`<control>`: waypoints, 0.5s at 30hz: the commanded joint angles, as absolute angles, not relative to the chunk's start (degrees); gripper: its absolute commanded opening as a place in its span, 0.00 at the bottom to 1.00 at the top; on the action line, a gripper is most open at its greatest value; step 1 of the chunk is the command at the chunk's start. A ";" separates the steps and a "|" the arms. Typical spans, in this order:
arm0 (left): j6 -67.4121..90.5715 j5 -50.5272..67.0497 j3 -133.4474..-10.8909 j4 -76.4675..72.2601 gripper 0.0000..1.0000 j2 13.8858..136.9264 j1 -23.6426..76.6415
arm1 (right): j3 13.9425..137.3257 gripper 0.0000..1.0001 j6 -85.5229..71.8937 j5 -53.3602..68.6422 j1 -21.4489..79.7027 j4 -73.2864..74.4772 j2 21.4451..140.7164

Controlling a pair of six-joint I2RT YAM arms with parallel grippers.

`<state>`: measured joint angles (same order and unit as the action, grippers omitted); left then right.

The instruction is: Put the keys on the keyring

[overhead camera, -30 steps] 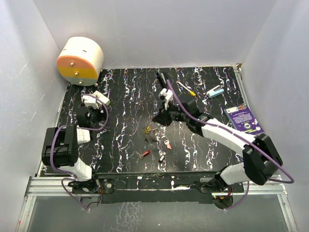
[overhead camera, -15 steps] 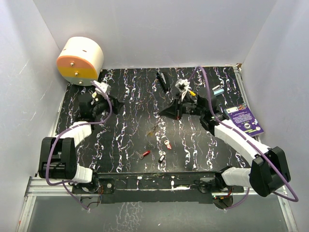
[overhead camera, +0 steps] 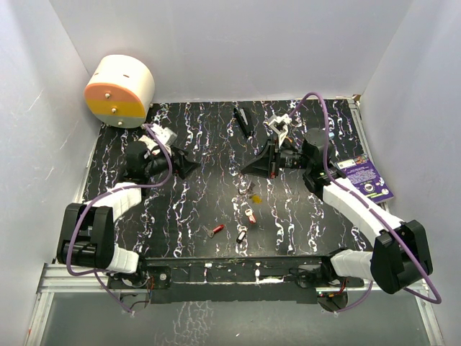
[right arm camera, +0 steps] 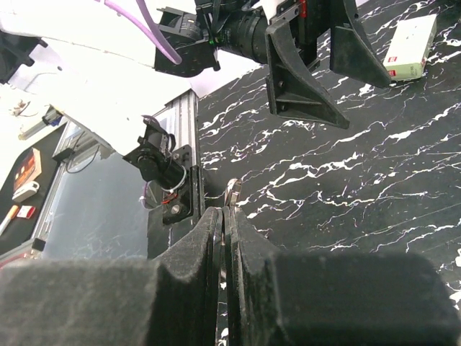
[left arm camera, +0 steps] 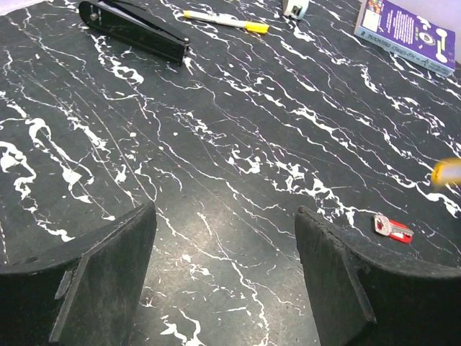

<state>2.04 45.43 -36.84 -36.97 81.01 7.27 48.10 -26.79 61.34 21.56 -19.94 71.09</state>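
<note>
My right gripper (overhead camera: 246,169) (right arm camera: 225,210) hovers over the middle of the table, shut on the keyring (right arm camera: 230,189). The ring is a thin metal edge poking out past the pads. My left gripper (overhead camera: 189,166) (left arm camera: 225,210) faces it from the left. It is open, with only bare table between its fingers. Keys lie loose on the marbled table (overhead camera: 194,209): a red key (overhead camera: 215,231) (left arm camera: 392,228), a pink-headed key (overhead camera: 250,213) and a dark key (overhead camera: 241,233). A yellow key (overhead camera: 256,199) shows as a blur (left arm camera: 446,171); I cannot tell whether it hangs or lies flat.
A cream and orange drum (overhead camera: 119,90) stands at the back left corner. A long black bar (overhead camera: 243,121) (left arm camera: 133,29) and a white stick with a yellow tip (left arm camera: 223,20) lie at the back. A purple booklet (overhead camera: 364,179) lies at the right edge. White walls enclose the table.
The right gripper has pulled back to the right, away from the loose keys. The left arm has swung from the left edge toward the middle. The yellow key has shifted right.
</note>
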 commanded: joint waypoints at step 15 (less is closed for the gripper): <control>-7.93 41.08 -33.14 -34.38 0.76 79.67 12.04 | 49.76 0.08 -13.11 49.81 18.80 0.88 70.43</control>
<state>-6.04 42.76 -33.80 -34.00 81.01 11.90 47.33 -19.64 54.65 19.79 -7.03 69.30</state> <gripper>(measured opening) 0.752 0.086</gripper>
